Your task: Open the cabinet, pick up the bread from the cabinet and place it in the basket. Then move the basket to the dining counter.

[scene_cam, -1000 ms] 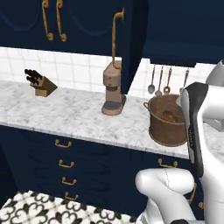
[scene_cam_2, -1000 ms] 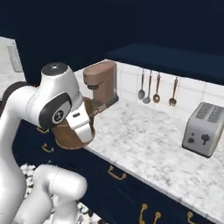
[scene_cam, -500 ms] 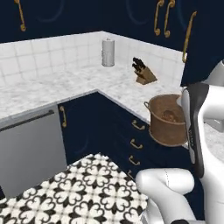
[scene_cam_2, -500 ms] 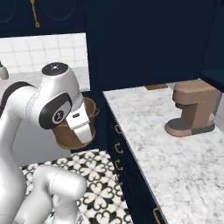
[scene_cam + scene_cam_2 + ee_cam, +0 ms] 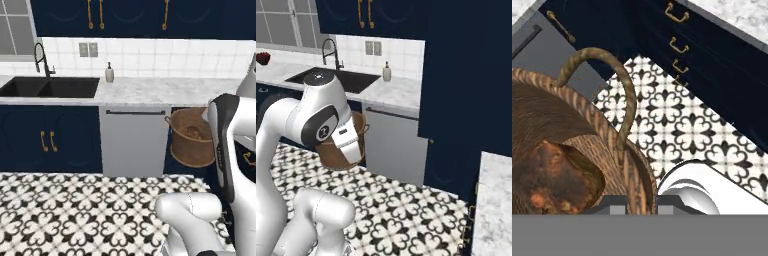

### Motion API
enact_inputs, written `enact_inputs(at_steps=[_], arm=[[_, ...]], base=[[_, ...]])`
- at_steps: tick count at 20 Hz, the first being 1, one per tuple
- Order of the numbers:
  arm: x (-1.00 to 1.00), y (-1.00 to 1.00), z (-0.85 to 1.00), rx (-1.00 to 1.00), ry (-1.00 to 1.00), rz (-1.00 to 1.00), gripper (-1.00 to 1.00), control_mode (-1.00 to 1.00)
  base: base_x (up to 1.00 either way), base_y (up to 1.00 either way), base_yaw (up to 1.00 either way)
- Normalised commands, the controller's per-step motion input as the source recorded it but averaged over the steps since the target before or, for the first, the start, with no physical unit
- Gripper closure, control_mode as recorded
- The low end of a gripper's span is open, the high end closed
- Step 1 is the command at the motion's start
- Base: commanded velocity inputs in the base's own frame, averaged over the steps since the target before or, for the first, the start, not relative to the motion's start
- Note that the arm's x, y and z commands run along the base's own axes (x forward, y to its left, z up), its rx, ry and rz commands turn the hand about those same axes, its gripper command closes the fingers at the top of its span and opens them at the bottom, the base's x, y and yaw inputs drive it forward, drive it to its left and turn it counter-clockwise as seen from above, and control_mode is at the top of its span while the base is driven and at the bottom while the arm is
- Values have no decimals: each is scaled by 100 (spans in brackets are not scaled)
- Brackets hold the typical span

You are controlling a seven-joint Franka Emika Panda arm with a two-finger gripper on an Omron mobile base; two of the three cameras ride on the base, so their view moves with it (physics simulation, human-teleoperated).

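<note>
Left base view, left to right:
- Black double sink (image 5: 47, 87) at 10 o'clock, set into a marble worktop (image 5: 165, 91); dark curved faucet (image 5: 41, 56) behind it.
- Low navy doors (image 5: 47, 140) with 2 brass pulls under the sink, at 9 o'clock.
- Small soap bottle (image 5: 109, 73) on the worktop, near 12 o'clock, against the white tile wall.
- Navy wall cabinets (image 5: 127, 17) with long brass handles along the top edge.
- Grey dishwasher front (image 5: 132, 140) at centre, beneath the worktop.
- Black-and-white patterned floor (image 5: 75, 210) across the lower half.
- Basket (image 5: 191, 136) at 3 o'clock, held up clear of the floor, in front of the navy lower fronts and just right of the dishwasher; brown woven, upright.
- Bread (image 5: 192, 132) visible as a darker lump inside the basket.

Right base view: basket (image 5: 341, 158) at 9 o'clock, largely behind the white arm.

Hand view, left to right:
- Bread (image 5: 549, 175) at 8 o'clock, golden-brown, lying inside the basket.
- Basket rim and looped side handle (image 5: 612, 80) arching from 11 o'clock down to 6 o'clock.
- Gripper (image 5: 642, 202) at 6 o'clock, jaws drawn narrow, clamped on the basket rim at the foot of the handle.
- Navy drawers (image 5: 682, 45) with small brass pulls at 1 o'clock, above patterned floor.
</note>
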Motion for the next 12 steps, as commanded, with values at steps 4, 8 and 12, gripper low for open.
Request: enact_inputs(at_steps=[4,8,12], arm=[[0,0,0,0,0,0,100,100],[0,0,0,0,0,0,100,100],[0,0,0,0,0,0,100,100]], base=[[-7,0,100],[-9,0,100],[-6,0,100]])
